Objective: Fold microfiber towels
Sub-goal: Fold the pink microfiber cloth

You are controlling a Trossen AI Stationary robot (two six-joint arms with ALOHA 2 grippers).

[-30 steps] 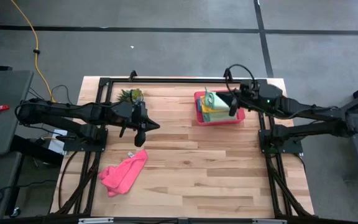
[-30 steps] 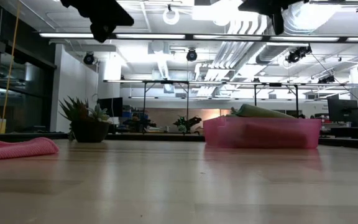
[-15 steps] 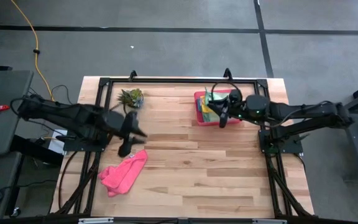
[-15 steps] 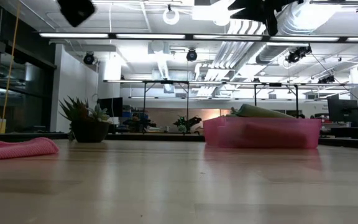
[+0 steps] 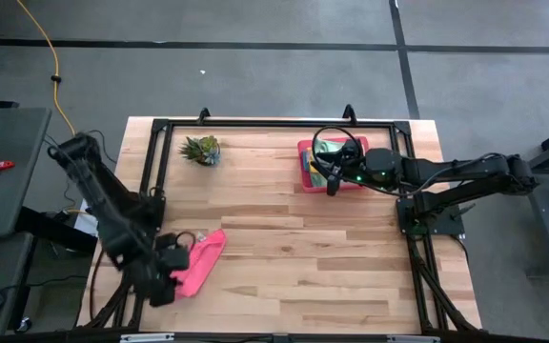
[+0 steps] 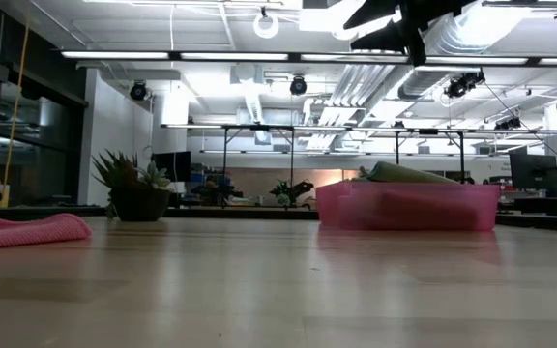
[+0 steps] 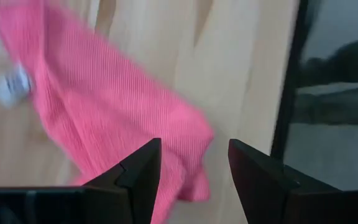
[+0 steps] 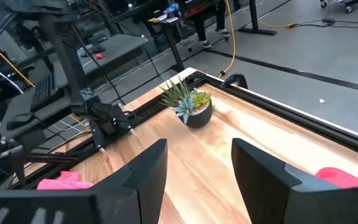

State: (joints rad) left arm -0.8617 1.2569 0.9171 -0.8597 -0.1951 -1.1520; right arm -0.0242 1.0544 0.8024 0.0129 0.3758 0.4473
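Note:
A pink microfiber towel [image 5: 203, 257] lies crumpled and flat on the wood near the table's near-left corner; it also shows in the left wrist view [image 7: 104, 124] and the low view [image 6: 27, 230]. My left gripper [image 5: 167, 278] hovers open over the towel's near-left end, its fingers [image 7: 138, 180] standing above the cloth. Other towels [image 5: 325, 152], green and yellow, lie stacked in the pink tray [image 5: 351, 183] at the far right. My right gripper [image 5: 332, 178] hangs open above the tray's left side, high over the table [image 6: 395, 24].
A small spiky plant in a pot [image 5: 202, 149] stands at the far left, also seen in the right wrist view [image 8: 191, 102]. A black frame rail [image 5: 255, 123] runs along the far edge and down both sides. Bare wood [image 5: 303, 257] spreads across the middle and near right.
My left gripper has swung from beside the plant toward the near-left corner and come down over the pink towel's near-left end. My right gripper has gone toward the table's left edge, from the tray's middle to its left side. The towels have stayed in place.

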